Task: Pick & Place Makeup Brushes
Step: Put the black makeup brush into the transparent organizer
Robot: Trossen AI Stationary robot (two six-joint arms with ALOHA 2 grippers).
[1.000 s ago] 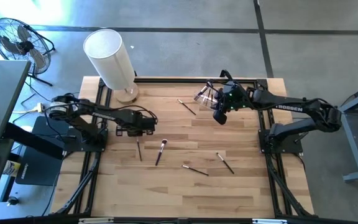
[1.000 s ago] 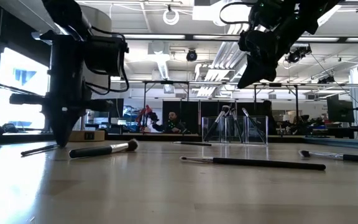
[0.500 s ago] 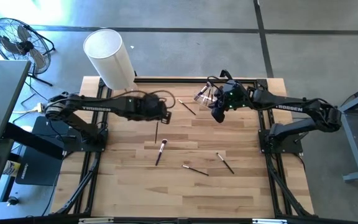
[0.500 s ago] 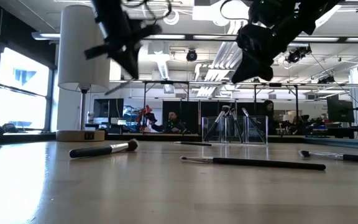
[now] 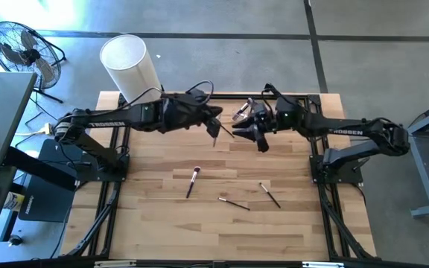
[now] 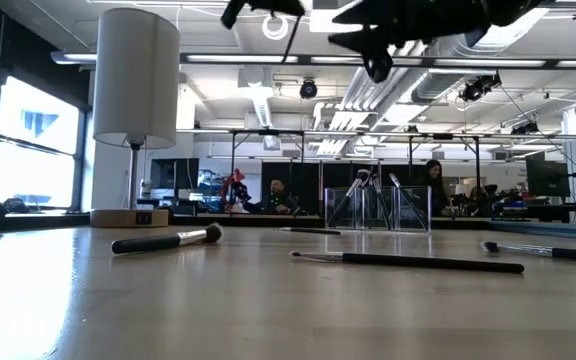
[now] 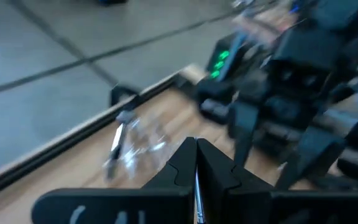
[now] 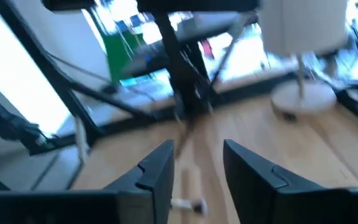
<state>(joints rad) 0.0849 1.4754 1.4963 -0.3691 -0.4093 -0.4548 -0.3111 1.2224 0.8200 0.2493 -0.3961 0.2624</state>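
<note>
Left claw pinched on brush; right claw spread, empty.

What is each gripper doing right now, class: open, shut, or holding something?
Left gripper: shut on a makeup brush, raised above the table.
Right gripper: open, holding nothing, facing the left one.

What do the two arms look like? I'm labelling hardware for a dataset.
Both arms are black and slender, with white TROSSEN lettering along the forearm and thin black cables looping near the wrists. The left end effector has two wedge-shaped black fingers; the right end effector has two flat black fingers. A green light glows on the right arm's wrist.
</note>
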